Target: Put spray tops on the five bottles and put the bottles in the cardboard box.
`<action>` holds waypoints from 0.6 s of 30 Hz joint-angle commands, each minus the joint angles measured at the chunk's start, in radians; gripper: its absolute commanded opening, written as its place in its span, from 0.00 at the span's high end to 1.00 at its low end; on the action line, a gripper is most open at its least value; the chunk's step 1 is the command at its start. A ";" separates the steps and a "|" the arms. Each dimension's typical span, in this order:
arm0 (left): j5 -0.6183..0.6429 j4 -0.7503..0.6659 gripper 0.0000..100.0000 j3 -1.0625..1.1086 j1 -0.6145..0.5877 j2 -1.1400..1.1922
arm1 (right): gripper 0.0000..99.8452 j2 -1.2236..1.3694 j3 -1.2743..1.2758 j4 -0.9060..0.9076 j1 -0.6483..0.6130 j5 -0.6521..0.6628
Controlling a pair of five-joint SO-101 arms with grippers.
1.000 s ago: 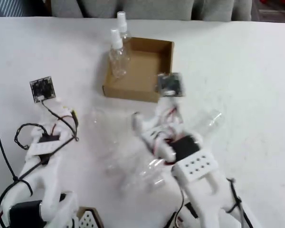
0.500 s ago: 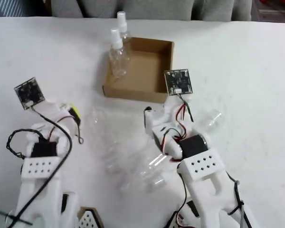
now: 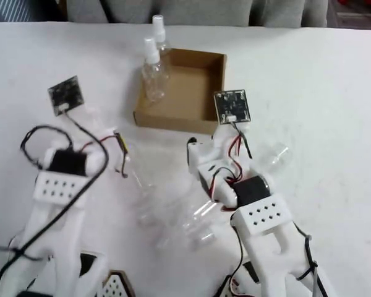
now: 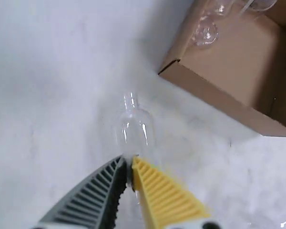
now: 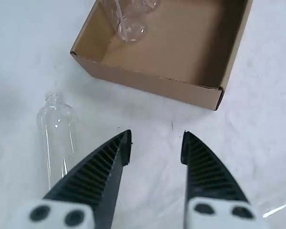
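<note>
- The cardboard box [image 3: 170, 119] sat on the white bench [image 3: 321, 80] toward 12 o'clock.
- Two bottles with spray tops [image 3: 153, 77] stood in the box's 10 o'clock corner.
- A bare bottle [image 4: 133, 126] with no top lay on the bench off the box's 7 o'clock corner, its neck toward the box.
- The left gripper [image 4: 127, 166] was closed, right over that bottle's middle.
- The right gripper [image 5: 156, 140] was wide open, at 6 o'clock from the box.
- More clear bottles [image 3: 201, 213] lay on their sides near 6 o'clock, beside the right arm [image 3: 260, 216].
</note>
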 commanded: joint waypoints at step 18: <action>0.074 0.028 0.82 -0.078 0.038 0.087 | 0.87 -0.028 -0.008 -0.022 0.010 0.014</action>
